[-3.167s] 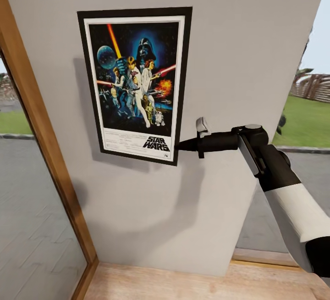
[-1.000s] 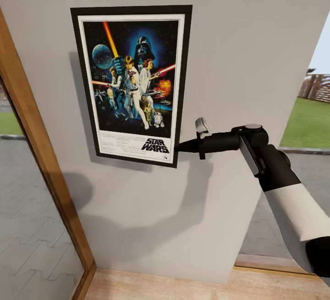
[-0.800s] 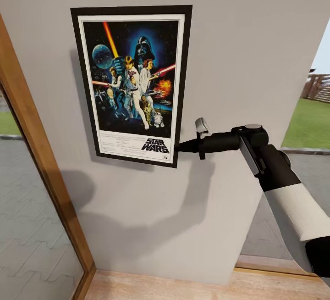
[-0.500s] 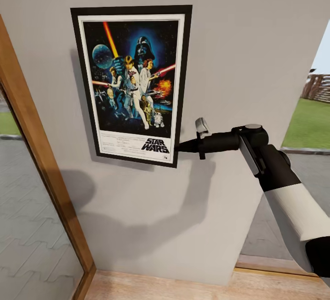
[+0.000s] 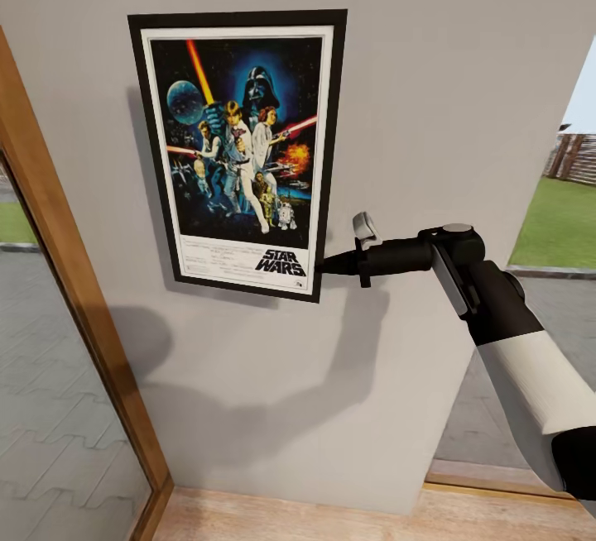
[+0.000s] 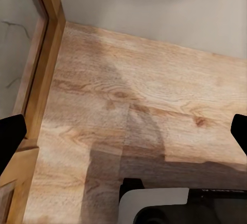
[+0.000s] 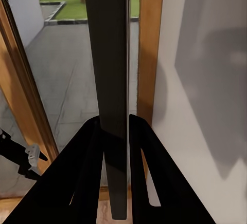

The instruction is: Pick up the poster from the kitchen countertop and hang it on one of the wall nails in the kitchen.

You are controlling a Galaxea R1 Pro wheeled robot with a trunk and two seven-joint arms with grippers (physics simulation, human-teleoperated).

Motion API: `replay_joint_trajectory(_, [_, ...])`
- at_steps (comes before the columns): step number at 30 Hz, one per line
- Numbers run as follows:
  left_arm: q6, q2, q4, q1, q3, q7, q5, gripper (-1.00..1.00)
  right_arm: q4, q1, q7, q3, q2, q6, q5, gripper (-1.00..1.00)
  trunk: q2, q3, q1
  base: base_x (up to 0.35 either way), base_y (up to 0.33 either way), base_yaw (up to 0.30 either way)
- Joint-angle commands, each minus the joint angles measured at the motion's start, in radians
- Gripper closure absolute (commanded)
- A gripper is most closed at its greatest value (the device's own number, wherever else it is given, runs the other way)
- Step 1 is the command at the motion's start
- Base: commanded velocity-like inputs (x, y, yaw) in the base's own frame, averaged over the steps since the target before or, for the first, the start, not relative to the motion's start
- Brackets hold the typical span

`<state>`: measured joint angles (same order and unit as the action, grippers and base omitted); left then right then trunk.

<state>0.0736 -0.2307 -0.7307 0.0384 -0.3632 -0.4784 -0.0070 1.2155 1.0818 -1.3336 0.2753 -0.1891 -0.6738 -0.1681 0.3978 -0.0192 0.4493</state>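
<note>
Nothing has shifted over the last second: poster (image 5: 240, 152) stays upright against the wall (image 5: 447, 69), right end effector (image 5: 324, 263) clenched on its lower right edge. Left end effector (image 6: 123, 131) hangs released above the floor. Risk: releasing before a nail catches would drop it.

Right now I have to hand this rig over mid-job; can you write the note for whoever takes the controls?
Right gripper: shut on the poster, pinching its lower right edge; the right wrist view shows the frame edge-on between the fingers.
Left gripper: open, holding nothing, pointing down at the wooden floor.
Poster: upright against the grey wall, off the counter.
Done: pickup and carry to the wall.
Left: no nail is visible, so confirm it hangs, then release and back the arm away.
</note>
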Motion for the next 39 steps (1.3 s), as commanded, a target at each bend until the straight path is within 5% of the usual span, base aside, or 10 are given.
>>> replay_joint_trajectory(1, [0.008, 0.001, -0.003, 0.0, -0.003, -0.006, -0.001, -1.0, 0.0, 0.001, -0.001, 0.002, -0.001, -0.012, -0.009, 1.0, 0.002, -0.002, 0.001, 0.0, 0.0, 0.0])
replay_joint_trajectory(39, [0.008, 0.001, -0.003, 0.0, -0.003, -0.006, -0.001, -1.0, -0.011, 0.001, 0.009, 0.0, 0.0, -0.021, -0.009, 1.0, 0.002, -0.002, 0.001, 0.0, 0.0, 0.0])
